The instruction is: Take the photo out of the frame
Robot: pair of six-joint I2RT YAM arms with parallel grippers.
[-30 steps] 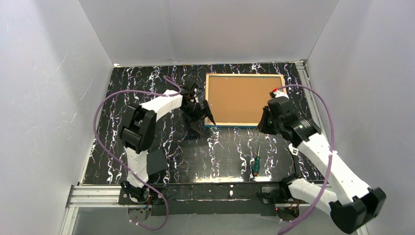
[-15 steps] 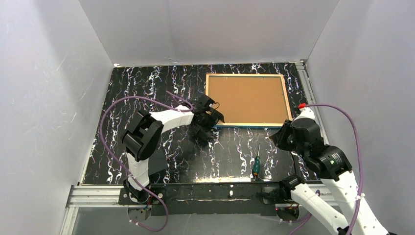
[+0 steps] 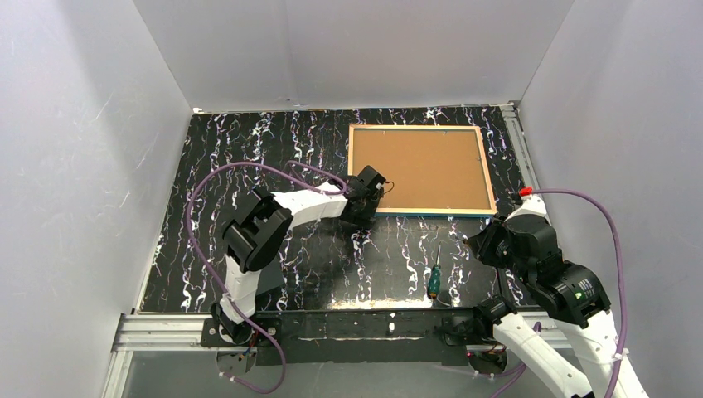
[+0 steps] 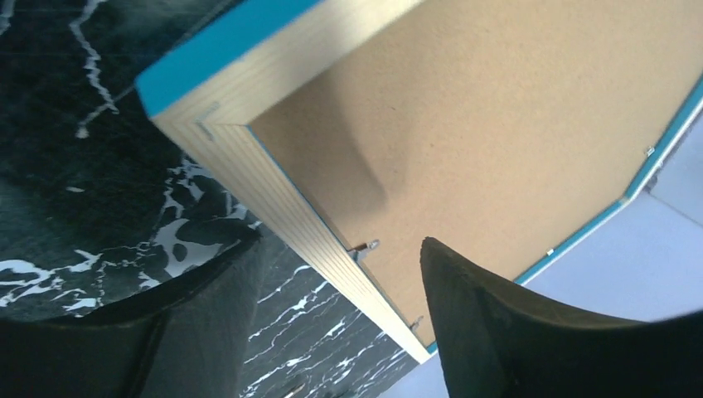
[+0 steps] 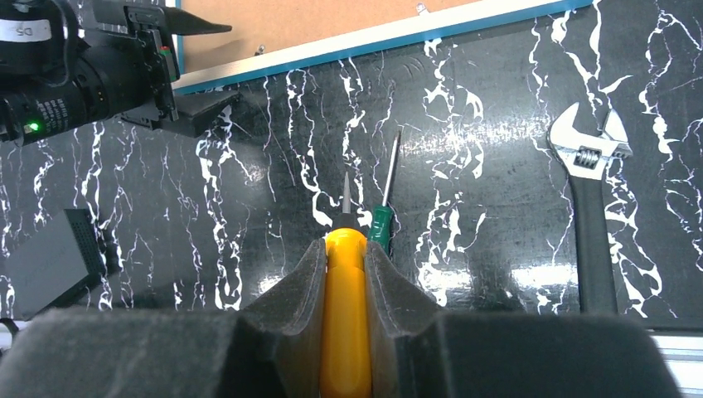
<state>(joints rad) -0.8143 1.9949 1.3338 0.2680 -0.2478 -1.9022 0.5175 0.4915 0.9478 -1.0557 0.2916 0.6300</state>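
Note:
The frame (image 3: pixel 414 127) lies face down at the back right, its wood-coloured back and bright-blue edge (image 4: pixel 215 46) up. A brown backing board (image 3: pixel 419 166) fills it, held by small metal tabs (image 4: pixel 362 247). The photo is hidden. My left gripper (image 3: pixel 370 189) sits at the frame's near-left corner. In the left wrist view the left gripper (image 4: pixel 338 242) is open astride the rim, one finger over the board and the other over the table. My right gripper (image 5: pixel 344 249) is shut on a yellow-handled screwdriver (image 5: pixel 346 332), back from the frame at the near right.
A green-handled screwdriver (image 3: pixel 433 280) lies on the black marbled table between the arms, just past the yellow one's tip. An adjustable wrench (image 5: pixel 593 215) lies to its right. White walls enclose the table on three sides.
My left gripper has moved right and nearer, from the frame's left side to its near-left corner. The right arm has pulled back from the frame's right side toward the near right edge.

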